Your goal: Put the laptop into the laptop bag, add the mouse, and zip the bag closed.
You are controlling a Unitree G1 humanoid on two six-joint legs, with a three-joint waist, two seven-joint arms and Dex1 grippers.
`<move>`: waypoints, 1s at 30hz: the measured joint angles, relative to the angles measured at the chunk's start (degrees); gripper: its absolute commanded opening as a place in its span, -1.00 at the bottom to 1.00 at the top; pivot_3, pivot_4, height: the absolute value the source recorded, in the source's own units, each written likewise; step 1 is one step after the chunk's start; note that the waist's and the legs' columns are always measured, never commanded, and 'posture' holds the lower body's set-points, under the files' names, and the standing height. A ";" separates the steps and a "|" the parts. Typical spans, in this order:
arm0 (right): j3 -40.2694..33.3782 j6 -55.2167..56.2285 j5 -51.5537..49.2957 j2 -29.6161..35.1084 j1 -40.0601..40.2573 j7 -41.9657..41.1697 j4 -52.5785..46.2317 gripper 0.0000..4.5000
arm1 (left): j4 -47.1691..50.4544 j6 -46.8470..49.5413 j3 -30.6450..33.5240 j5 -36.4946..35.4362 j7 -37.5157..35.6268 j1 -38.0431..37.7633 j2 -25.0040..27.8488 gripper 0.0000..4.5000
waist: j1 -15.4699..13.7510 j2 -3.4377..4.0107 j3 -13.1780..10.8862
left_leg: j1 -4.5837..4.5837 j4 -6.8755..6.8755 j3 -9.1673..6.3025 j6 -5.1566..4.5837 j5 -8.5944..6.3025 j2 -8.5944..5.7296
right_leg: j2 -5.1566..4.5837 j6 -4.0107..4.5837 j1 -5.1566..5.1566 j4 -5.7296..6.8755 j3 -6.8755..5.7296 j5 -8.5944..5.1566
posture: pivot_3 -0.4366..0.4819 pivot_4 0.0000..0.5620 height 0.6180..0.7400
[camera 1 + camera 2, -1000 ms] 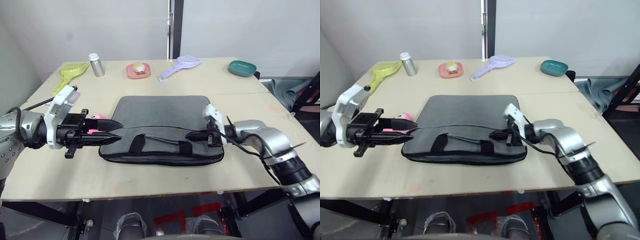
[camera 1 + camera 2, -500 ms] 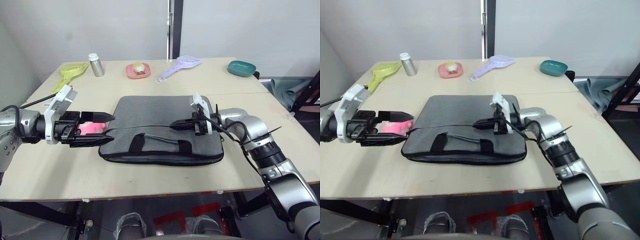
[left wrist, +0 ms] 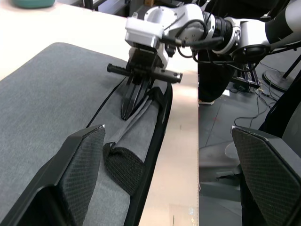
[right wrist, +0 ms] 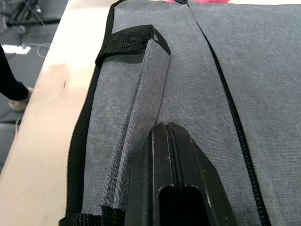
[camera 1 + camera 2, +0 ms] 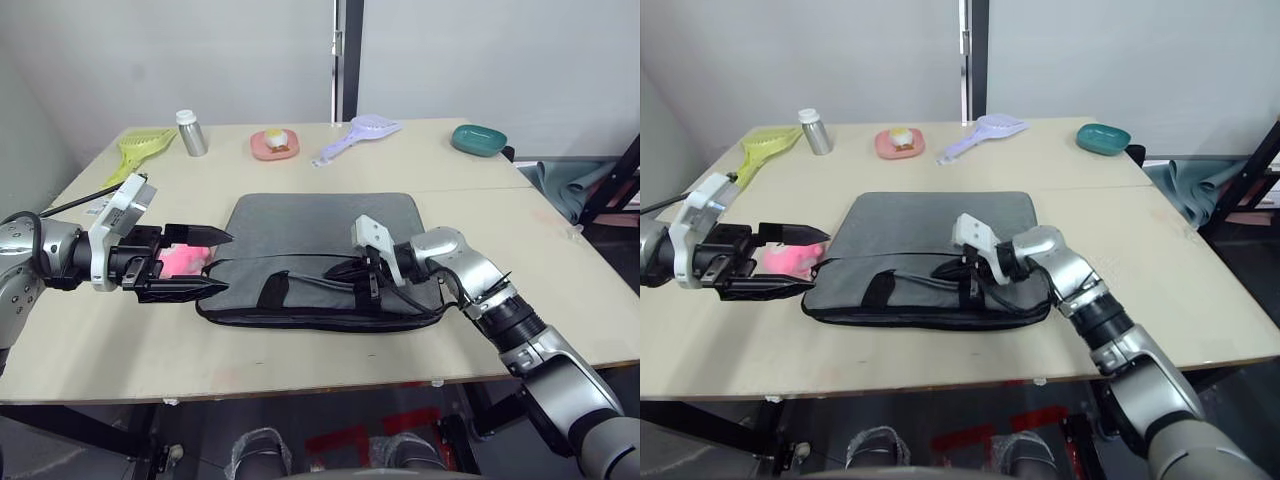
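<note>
Now we have both arms working along the near side of the laptop bag (image 5: 320, 255), which lies flat in the middle of the table (image 5: 300, 350) with its black strap handles turned toward us. Our right gripper (image 5: 348, 272) is down on the bag's top face near the zipper line, fingers pressed together with their tips low on the fabric beside the near handle (image 4: 136, 108); in the right wrist view the two black fingers meet with no gap and the zipper track (image 4: 230, 108) runs alongside them. We judge it sits there to drag the zipper along the edge, though we cannot tell from these pictures whether a pull tab is actually caught between the tips. Our left gripper (image 5: 205, 262) waits at the bag's left end with its fingers spread, well above the table, probably to steady that end so the fabric does not slide as the zipper is drawn. A pink plush toy (image 5: 180, 258) lies just beside the left fingers, against the bag's left edge; it is not part of the job. We take the laptop and mouse to be inside the bag already, since the bag lies flat and looks closed along the zipper line. Along the far edge stand a small metal bottle (image 5: 190, 132), a pink dish (image 5: 276, 143), a lilac scoop (image 5: 358, 134), a yellow-green scoop (image 5: 140, 148) and a teal bowl (image 5: 477, 139), all well apart from the work.
</note>
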State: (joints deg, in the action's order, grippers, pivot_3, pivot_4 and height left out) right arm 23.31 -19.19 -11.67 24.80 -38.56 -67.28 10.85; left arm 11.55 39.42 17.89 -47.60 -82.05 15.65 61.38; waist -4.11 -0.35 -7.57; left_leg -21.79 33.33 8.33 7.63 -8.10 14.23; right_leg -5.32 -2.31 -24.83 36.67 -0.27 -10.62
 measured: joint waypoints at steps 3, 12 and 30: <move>-0.63 0.11 -0.46 -0.24 1.11 -1.18 0.02 -1.00 | 0.47 0.03 0.00 -0.16 0.22 0.04 -0.13 0.99 | 0.13 -0.05 0.30 | 0.00 0.01 0.00 0.00 0.00 0.00 | 0.00 0.00 0.01 0.01 0.00 0.00 | -0.05 -0.47 1.00; -4.40 -3.24 -4.75 1.18 1.92 -5.61 4.06 -1.00 | 0.54 1.07 -0.02 -1.72 2.42 1.00 -1.23 0.99 | 0.14 0.00 0.29 | -0.13 0.04 -0.05 -0.01 0.00 0.00 | 0.00 0.01 -0.08 -0.06 -0.07 0.00 | -0.05 -0.47 1.00; -4.28 2.51 -1.39 0.59 3.17 -6.37 9.15 -1.00 | 0.43 2.96 -0.09 -2.21 4.05 2.20 -1.35 0.99 | 0.68 -0.10 0.97 | 0.02 -0.05 -0.04 0.01 -0.01 0.00 | 0.02 0.01 0.02 -0.05 -0.03 0.01 | -0.05 -0.47 1.00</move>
State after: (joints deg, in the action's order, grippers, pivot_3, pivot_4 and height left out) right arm 19.02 -16.67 -13.06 25.38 -35.39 -73.65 19.99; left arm 11.97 42.38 17.80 -49.80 -78.00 17.85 60.03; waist -3.42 -0.45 -6.60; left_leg -21.78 33.28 8.29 7.64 -8.12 14.23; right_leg -5.30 -2.30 -24.81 36.63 -0.30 -10.61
